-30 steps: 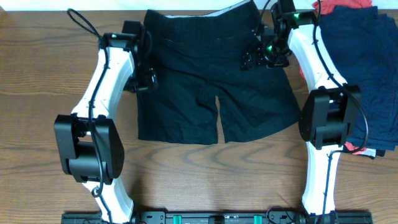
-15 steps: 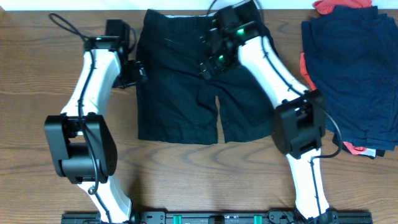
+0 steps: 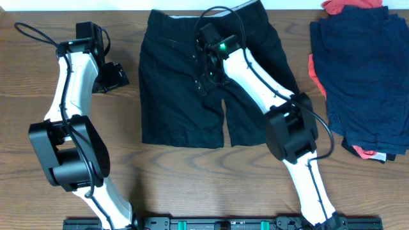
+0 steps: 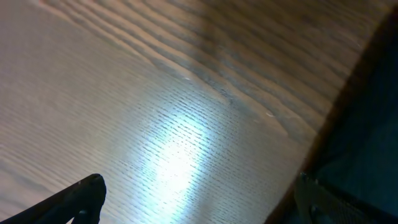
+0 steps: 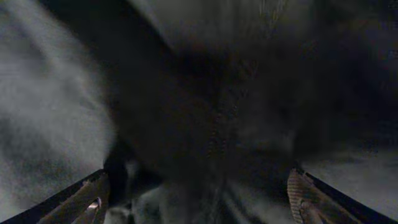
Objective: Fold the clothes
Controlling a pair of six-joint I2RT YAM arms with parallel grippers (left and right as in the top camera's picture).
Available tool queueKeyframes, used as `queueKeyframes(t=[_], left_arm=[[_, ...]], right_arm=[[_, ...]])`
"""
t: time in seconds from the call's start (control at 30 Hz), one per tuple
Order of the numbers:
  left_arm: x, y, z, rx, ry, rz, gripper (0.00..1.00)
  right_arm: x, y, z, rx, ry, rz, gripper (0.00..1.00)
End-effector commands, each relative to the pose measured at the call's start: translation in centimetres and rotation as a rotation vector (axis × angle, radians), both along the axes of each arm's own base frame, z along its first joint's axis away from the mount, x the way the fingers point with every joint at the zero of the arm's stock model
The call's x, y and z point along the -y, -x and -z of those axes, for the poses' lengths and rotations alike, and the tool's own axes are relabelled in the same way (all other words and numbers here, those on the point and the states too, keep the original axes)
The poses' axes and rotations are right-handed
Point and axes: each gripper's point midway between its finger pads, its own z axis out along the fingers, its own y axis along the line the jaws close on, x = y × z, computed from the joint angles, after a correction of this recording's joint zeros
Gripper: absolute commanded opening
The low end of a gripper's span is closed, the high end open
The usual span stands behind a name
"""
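Hanging the right gripper (image 3: pixel 206 78) over the middle of the black shorts (image 3: pixel 172 108), lying flat at the far side of the table (image 3: pixel 192 185), jaws wide and pinching nothing, likely lining up a centre grab; parking the left gripper (image 3: pixel 115 76) near their edge, gaping over bare wood

A brown wooden table (image 3: pixel 192 185) with a plain grain carries a stack of navy blue garments (image 3: pixel 364 70) at its right side, the stack's edges a little uneven. A red-orange garment (image 3: pixel 348 5) pokes out at the stack's far edge, and the same colour shows along its left side and near corner. In the left wrist view, a bright patch of glare (image 4: pixel 177 158) lies on the wood.
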Motion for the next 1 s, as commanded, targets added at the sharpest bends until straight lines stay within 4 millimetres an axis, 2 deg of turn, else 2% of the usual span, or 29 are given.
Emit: queueKeyframes(t=[0.0, 0.17, 0.43, 0.77, 0.9, 0.97], left_arm=[[0.5, -0.3, -0.3, -0.003, -0.011, 0.091, 0.98], [1.1, -1.3, -0.5, 0.027, -0.017, 0.15, 0.98], [1.9, -3.8, -1.6, 0.119, -0.031, 0.218, 0.98], [1.8, -5.5, -2.4, 0.179, -0.063, 0.281, 0.98], [2.6, -6.3, -2.6, 0.198, -0.057, 0.405, 0.98], [3.2, -7.0, -2.8, 0.223, -0.045, 0.468, 0.98]], right_arm=[[1.2, 0.5, 2.4, -0.038, 0.073, 0.044, 0.88], [3.1, 1.6, 3.0, -0.077, 0.159, 0.06, 0.91], [5.3, 5.1, 3.8, -0.208, 0.26, 0.057, 0.96], [5.9, 11.0, 5.9, -0.41, 0.301, 0.025, 0.98], [5.1, 12.5, 4.4, -0.478, 0.24, -0.012, 0.97], [4.3, 12.4, 2.5, -0.461, 0.181, -0.037, 0.97]])
